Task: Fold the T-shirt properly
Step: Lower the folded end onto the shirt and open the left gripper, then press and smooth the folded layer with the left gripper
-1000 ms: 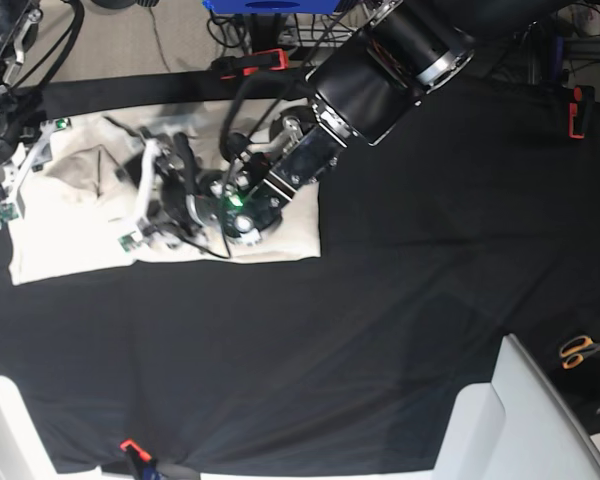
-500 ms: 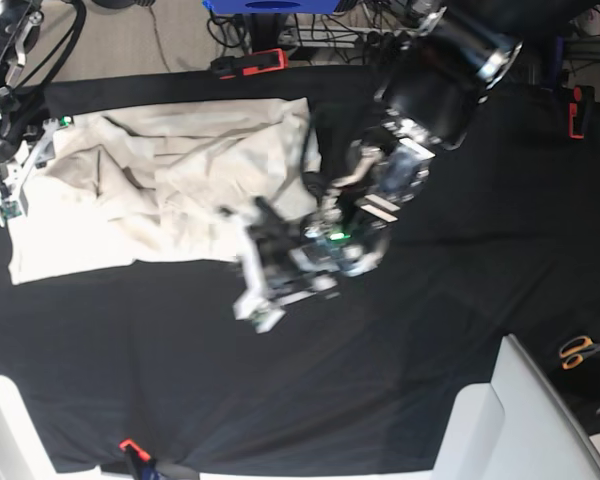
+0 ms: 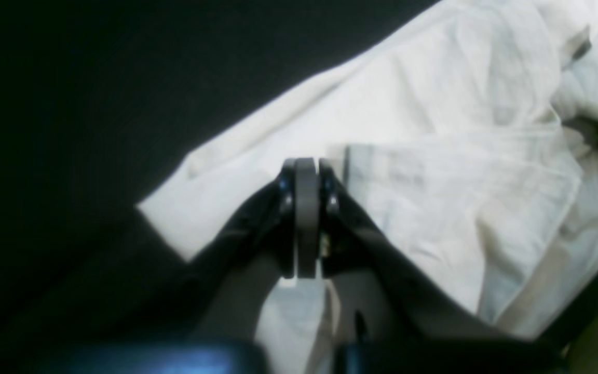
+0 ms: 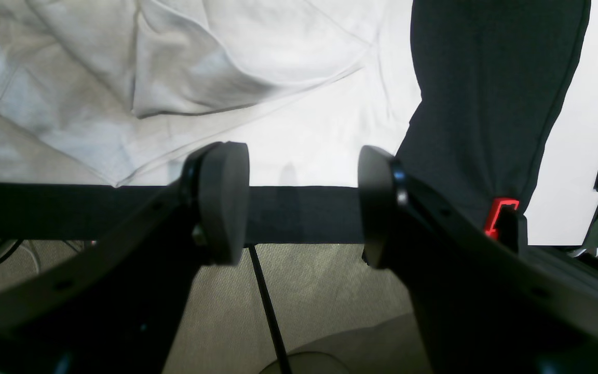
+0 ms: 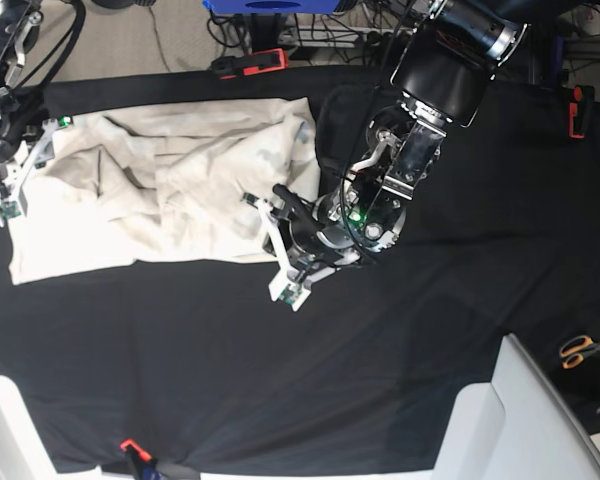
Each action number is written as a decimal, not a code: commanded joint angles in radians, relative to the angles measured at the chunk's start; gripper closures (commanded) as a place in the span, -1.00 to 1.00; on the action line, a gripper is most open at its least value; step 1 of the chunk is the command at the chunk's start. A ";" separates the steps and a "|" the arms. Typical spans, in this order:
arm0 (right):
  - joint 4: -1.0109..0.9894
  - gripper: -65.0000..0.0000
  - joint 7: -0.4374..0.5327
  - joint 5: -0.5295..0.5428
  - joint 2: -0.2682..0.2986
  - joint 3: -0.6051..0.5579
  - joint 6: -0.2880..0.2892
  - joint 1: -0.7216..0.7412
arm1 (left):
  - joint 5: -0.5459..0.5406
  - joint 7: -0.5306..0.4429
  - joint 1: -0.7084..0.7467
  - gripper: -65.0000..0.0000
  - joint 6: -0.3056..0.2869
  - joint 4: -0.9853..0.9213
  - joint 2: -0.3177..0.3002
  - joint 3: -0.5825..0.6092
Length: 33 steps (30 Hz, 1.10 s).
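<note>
The cream T-shirt (image 5: 160, 190) lies wrinkled and spread on the black table cloth (image 5: 380, 350) at the back left. My left gripper (image 5: 277, 232) is low over the shirt's near right corner. In the left wrist view its pads (image 3: 307, 208) are pressed together over the T-shirt (image 3: 434, 130), and no cloth shows between them. My right gripper (image 5: 15, 170) hovers at the shirt's left edge. The right wrist view shows the right gripper (image 4: 299, 202) open and empty above the table's edge strip, with the T-shirt (image 4: 226, 52) beyond it.
Red clamps (image 5: 255, 62) (image 5: 578, 110) (image 5: 130, 446) pin the cloth at the table edges. Orange-handled scissors (image 5: 580, 350) lie at the far right. A white panel (image 5: 520, 420) rises at the front right. Cables and floor lie behind the table.
The left arm swung off the shirt's middle towards the right front, then came back to the shirt's near right corner, and its jaws closed. The shirt's right half now lies uncovered. The right arm stayed put.
</note>
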 commanded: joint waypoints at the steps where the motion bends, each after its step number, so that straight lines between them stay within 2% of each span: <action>1: 0.016 0.01 0.013 0.002 0.011 0.002 -0.002 0.006 | -0.005 -0.018 -0.017 1.00 -0.002 0.002 0.006 0.001; 18: 0.016 0.01 0.013 0.002 0.011 0.002 -0.002 0.006 | -0.014 -0.018 -0.002 1.00 -0.005 -0.052 0.058 0.010; 33: 0.018 0.01 0.013 0.002 0.011 0.002 -0.002 0.006 | -0.016 -0.016 0.058 1.00 -0.006 -0.049 0.075 0.010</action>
